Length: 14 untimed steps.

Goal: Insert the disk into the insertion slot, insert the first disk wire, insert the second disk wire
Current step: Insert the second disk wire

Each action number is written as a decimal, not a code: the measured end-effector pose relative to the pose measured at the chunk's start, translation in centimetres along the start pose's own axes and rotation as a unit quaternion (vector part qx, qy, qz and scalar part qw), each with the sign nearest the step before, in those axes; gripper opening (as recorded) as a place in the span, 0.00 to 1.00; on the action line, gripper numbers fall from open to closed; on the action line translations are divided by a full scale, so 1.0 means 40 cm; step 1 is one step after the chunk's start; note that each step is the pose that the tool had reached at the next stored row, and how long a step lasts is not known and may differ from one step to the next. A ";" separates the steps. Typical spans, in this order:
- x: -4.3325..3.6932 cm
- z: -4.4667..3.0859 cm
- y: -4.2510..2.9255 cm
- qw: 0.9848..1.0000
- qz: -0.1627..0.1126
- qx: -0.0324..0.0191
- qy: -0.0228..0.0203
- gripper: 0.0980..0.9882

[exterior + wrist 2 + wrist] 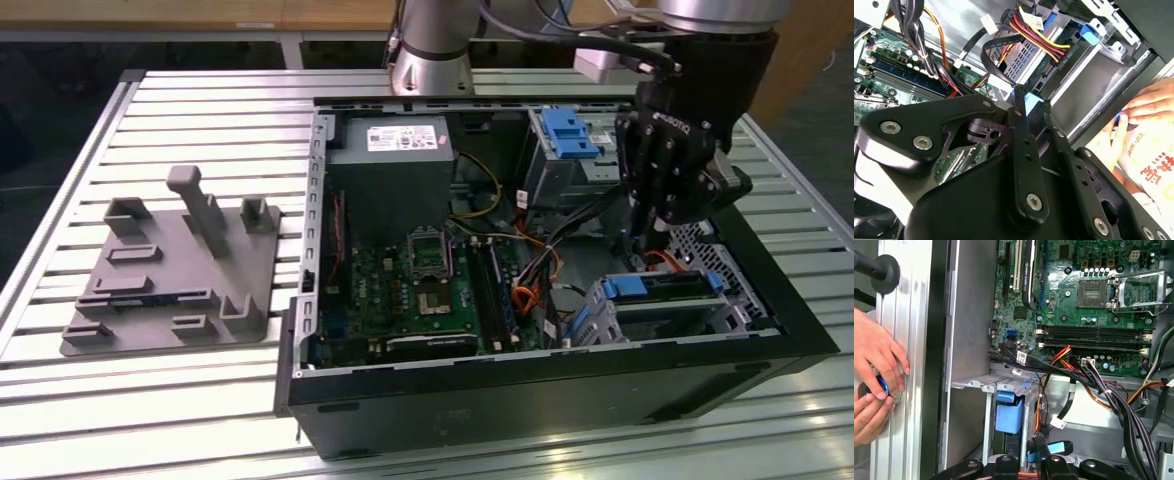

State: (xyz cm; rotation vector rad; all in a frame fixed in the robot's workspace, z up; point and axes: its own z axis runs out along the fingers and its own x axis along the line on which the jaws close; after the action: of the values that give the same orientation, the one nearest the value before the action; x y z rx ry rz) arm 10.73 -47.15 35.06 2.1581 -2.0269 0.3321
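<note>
Gripper (650,240) hanging over the seated disk

Gripper points tip-down inside the black computer case (534,385), toward the exterior view's right. Clamped or not: cannot tell from where I stand. Insertion slot (667,318) sits just below the tool. Disk (663,287) lies flat in that slot, blue carrier ends showing, right under the gripper. Blue wire (1033,452) runs close by the tool. Person's hand (879,355) rests on the table (904,340), outside the case wall.

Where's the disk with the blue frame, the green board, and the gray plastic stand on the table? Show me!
the disk (662,286), exterior view, on its blue carrier frame.
green board (384,292), exterior view, on its green surface inside the case.
gray stand (174,270), exterior view, on its flat base plate.
</note>
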 end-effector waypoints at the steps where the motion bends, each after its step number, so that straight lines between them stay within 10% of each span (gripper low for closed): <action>1: 0.003 0.001 0.000 1.000 0.000 0.000 -0.001 0.20; 14: 0.006 0.014 0.001 1.000 0.001 0.001 -0.017 0.20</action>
State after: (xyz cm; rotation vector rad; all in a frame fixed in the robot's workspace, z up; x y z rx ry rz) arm 10.74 -47.55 34.60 2.1784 -2.0477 0.2988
